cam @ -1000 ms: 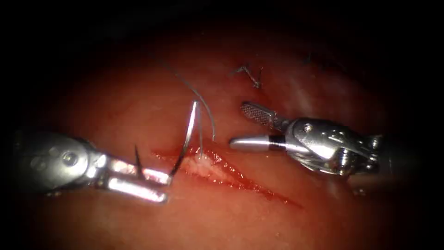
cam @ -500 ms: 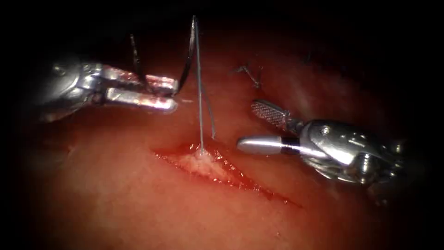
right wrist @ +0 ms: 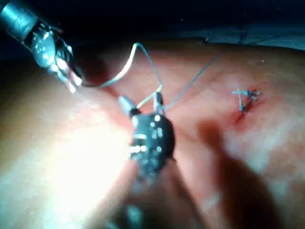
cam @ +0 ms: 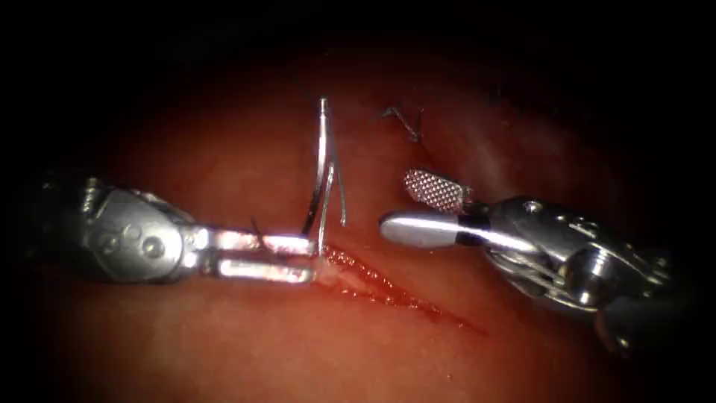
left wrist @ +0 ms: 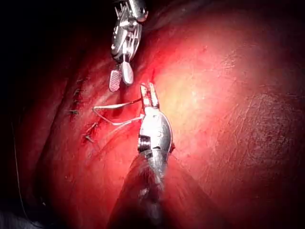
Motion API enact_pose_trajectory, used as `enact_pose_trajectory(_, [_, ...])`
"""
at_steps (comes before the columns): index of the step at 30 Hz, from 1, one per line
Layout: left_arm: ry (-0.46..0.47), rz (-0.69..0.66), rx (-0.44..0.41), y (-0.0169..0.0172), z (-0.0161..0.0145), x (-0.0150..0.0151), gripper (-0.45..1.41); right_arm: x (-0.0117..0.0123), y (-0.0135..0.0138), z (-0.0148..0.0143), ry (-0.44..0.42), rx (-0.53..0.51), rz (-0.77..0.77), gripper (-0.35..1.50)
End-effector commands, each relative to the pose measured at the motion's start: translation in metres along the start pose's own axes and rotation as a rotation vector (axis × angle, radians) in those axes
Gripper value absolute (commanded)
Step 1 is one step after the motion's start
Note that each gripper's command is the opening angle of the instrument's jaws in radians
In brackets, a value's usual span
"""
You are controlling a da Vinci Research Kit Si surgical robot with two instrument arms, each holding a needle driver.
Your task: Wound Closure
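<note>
Pinching the needle (cam: 317, 195) near its point, my left tool (cam: 302, 257) grips stiff, slippery steel; right tool (cam: 406, 209) spread, empty.

Upright needle (cam: 321, 175) between both tools, tissue (cam: 224, 336) cut and threaded.

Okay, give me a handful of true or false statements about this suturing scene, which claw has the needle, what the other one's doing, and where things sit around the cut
1. The left claw holds the needle. True.
2. The right claw is shut on the thread. False: its jaws stand open and hold nothing.
3. The needle's free length is buried in the tissue. False: it curves up clear of the surface.
4. The left claw sits at the left end of the cut. True.
5. A knotted stitch with cut thread ends lies on the tissue beyond the right claw. True.
</note>
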Motion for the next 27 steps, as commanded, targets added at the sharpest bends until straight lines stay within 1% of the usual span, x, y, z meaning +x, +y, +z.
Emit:
enact_pose_trajectory(1, [-0.004,0.017,0.009,0.0003,0.0008,-0.0012,-0.45,-0.0006,-0.0001,0.0009,-0.005,0.007,0.027,0.86])
enact_pose_trajectory(4, [-0.012,0.057,0.022,0.0013,0.0017,-0.0026,-0.45,-0.0011,-0.0002,0.0011,-0.023,0.014,0.062,0.86])
enact_pose_trajectory(8, [-0.018,0.092,0.014,0.002,0.0025,-0.0036,-0.45,-0.0017,-0.0003,0.0016,-0.052,0.032,0.108,0.86])
enact_pose_trajectory(12, [-0.021,0.123,0.016,0.0023,0.0028,-0.0037,-0.45,-0.0021,-0.0003,0.0026,-0.067,0.053,0.15,0.86])
enact_pose_trajectory(18, [-0.028,0.147,0.011,0.0026,0.0027,-0.0035,-0.45,-0.0021,0.0001,0.0045,-0.081,0.029,0.159,0.85])
enact_pose_trajectory(21, [-0.035,0.154,0.005,0.0028,0.0026,-0.0034,-0.45,-0.0019,0.0001,0.0049,-0.08,0.03,0.161,0.85])
enact_pose_trajectory(23, [-0.047,0.163,-0.005,0.0029,0.0027,-0.0036,-0.45,-0.0018,-0.0001,0.005,-0.08,0.03,0.168,0.83])
enact_pose_trajectory(27, [-0.066,0.169,-0.015,0.0033,0.0031,-0.0041,-0.45,-0.0015,-0.0003,0.0049,-0.085,0.028,0.213,0.69])
